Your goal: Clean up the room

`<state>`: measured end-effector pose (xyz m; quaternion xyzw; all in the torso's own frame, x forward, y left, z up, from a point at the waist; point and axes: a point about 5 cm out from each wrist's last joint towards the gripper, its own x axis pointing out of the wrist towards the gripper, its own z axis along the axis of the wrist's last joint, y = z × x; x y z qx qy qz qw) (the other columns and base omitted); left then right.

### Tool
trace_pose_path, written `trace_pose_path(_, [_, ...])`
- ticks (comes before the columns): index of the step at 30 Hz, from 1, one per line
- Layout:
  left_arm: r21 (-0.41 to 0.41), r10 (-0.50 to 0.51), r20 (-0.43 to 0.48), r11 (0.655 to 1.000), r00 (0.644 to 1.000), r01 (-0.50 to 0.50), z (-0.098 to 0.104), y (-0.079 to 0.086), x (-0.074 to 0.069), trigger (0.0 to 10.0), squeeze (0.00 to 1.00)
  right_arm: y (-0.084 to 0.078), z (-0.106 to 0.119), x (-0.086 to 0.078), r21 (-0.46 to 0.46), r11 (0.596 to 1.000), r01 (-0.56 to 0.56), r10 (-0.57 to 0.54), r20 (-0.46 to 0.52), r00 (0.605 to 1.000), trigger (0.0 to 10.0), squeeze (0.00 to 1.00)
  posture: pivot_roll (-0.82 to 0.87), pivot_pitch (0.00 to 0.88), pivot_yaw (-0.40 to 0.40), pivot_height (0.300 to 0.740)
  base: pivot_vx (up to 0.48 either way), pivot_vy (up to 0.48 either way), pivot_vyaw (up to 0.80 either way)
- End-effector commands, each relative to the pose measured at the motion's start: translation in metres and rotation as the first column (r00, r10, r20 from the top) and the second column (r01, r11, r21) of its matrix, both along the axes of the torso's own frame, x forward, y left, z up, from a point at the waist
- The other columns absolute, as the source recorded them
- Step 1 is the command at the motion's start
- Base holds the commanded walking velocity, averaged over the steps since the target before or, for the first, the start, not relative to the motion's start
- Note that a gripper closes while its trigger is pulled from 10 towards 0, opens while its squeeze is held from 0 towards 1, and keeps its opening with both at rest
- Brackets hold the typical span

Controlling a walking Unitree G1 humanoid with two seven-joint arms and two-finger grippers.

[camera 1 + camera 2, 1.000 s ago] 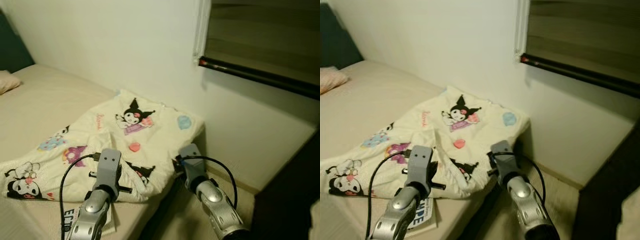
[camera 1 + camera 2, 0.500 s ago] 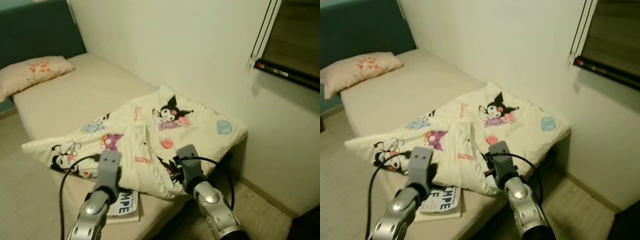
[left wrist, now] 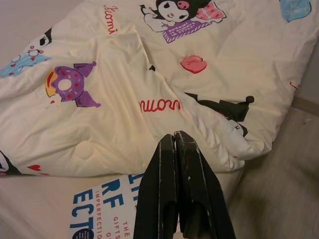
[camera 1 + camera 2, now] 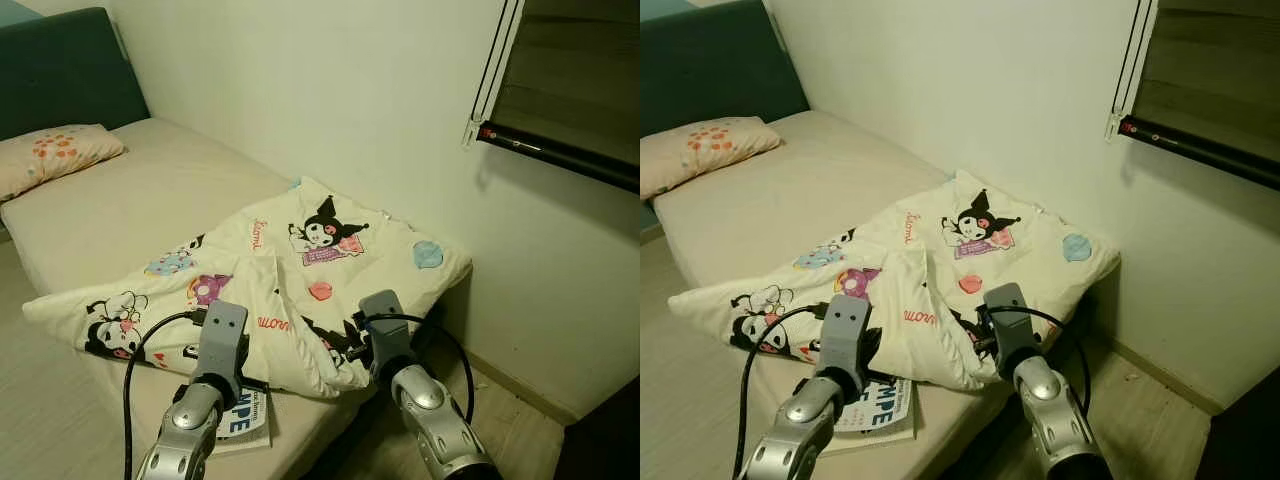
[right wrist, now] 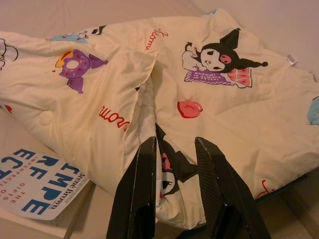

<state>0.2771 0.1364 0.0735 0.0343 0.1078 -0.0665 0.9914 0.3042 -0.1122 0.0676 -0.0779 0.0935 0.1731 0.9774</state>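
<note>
While I hover at the bed's (image 4: 120, 210) foot, the rumpled cartoon blanket (image 4: 940, 270) lies straight ahead; my right gripper (image 5: 174, 159), fingers spread, is nearest its folded edge, my left gripper (image 3: 174, 149) pressed together above the book (image 4: 875, 405).

Both arms reach forward; left pincer (image 3: 175, 142) closed; right pincer (image 5: 174, 149) parted.

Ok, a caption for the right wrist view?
Open right gripper poised over a cartoon-print blanket, a book tucked under its edge.
</note>
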Motion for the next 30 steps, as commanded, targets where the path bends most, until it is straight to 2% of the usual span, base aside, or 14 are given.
trace_pose_path(1, [0.008,0.009,-0.01,1.0,1.0,-0.009,-0.002,0.001,-0.001,10.0,0.0,0.0,-0.002,-0.002,0.015,1.0,0.003,-0.003,-0.008,1.0,10.0,0.0,-0.05,0.086,0.045,0.74,0.0,-0.311,0.0])
trace_pose_path(4, [0.005,0.013,-0.01,1.0,1.0,-0.013,-0.002,0.001,-0.001,10.0,0.0,0.0,-0.002,-0.002,0.014,1.0,0.004,-0.003,-0.008,1.0,10.0,0.0,-0.05,0.086,0.045,0.74,0.0,-0.311,0.0])
trace_pose_path(23, [-0.006,0.063,-0.023,0.998,0.998,-0.063,-0.004,0.008,-0.004,10.0,0.0,0.005,-0.001,0.0,0.018,1.0,-0.022,0.022,-0.015,1.0,10.0,0.0,-0.04,0.099,0.03,0.74,0.0,0.0,0.0])
trace_pose_path(24, [0.001,0.072,-0.014,0.997,0.997,-0.072,-0.004,0.009,-0.004,10.0,0.0,0.007,-0.001,0.0,-0.016,0.999,-0.052,0.052,-0.005,0.999,10.0,0.0,-0.04,0.099,0.03,0.74,0.0,0.0,0.0])
trace_pose_path(27, [0.007,0.067,-0.01,0.998,0.998,-0.067,-0.003,0.009,-0.004,10.0,0.0,0.011,-0.001,-0.001,-0.029,0.997,-0.077,0.077,-0.004,0.997,10.0,0.0,-0.04,0.102,0.031,0.74,0.0,0.0,0.0])
trace_pose_path(30, [0.004,0.069,-0.011,0.998,0.998,-0.069,-0.003,0.009,-0.004,10.0,0.0,0.013,-0.001,-0.002,-0.053,0.993,-0.102,0.102,0.003,0.995,10.0,0.0,-0.04,0.102,0.03,0.74,0.0,0.0,0.8])
